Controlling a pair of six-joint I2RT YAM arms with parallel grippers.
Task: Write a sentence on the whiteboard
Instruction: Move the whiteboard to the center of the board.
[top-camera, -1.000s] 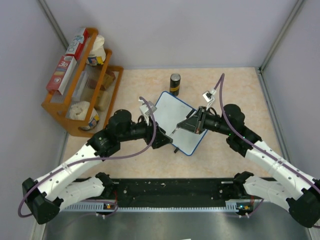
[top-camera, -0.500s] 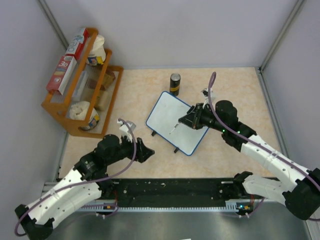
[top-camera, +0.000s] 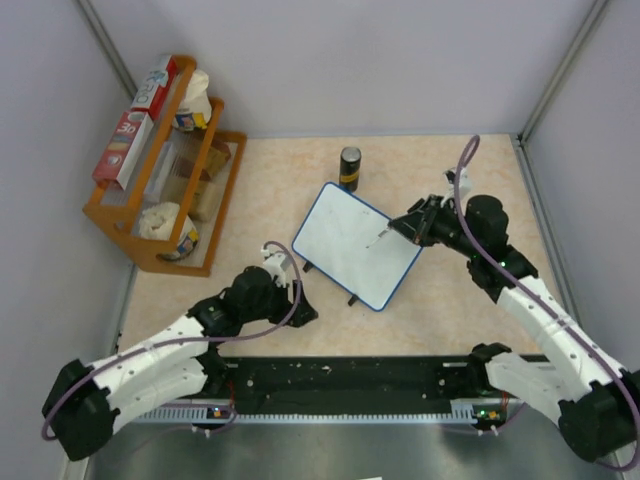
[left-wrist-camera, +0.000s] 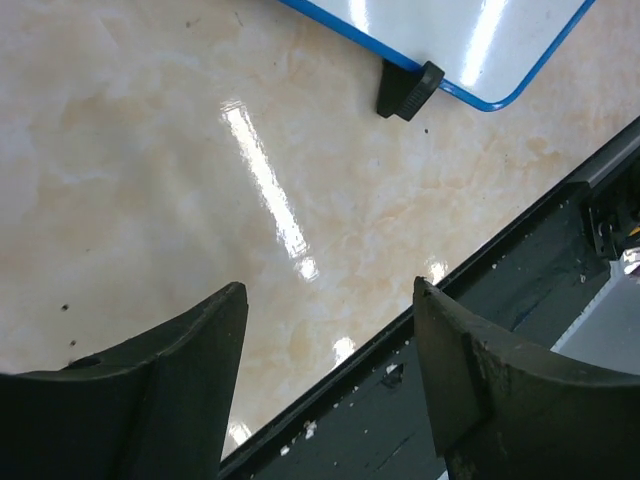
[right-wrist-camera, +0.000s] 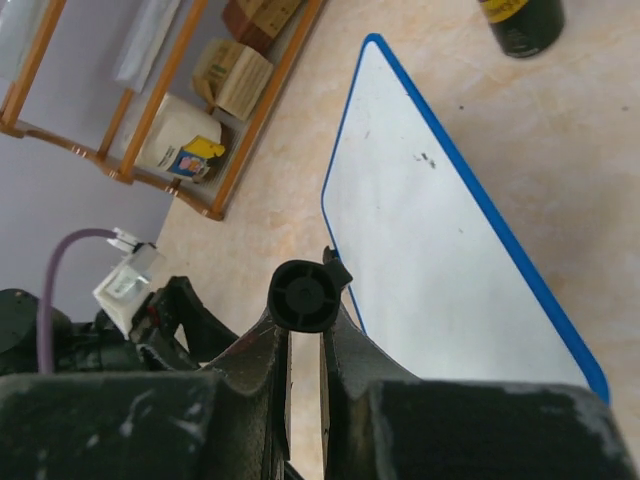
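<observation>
I count one whiteboard (top-camera: 350, 240), with two black feet (top-camera: 305, 266) on its near long edge, plus one dark can (top-camera: 349, 168) and one wooden rack (top-camera: 150, 258). The board lies mid-desk, long axis running far-left to near-right. My right gripper (top-camera: 402, 228) is clamped on a white marker (right-wrist-camera: 303, 295) over the board's right end; I can't tell if the tip touches. My left gripper (left-wrist-camera: 328, 290) hangs with jaws apart over bare desk (left-wrist-camera: 200, 150), near-left of the board. The can stands just beyond the far corner, and the rack sits well left.
</observation>
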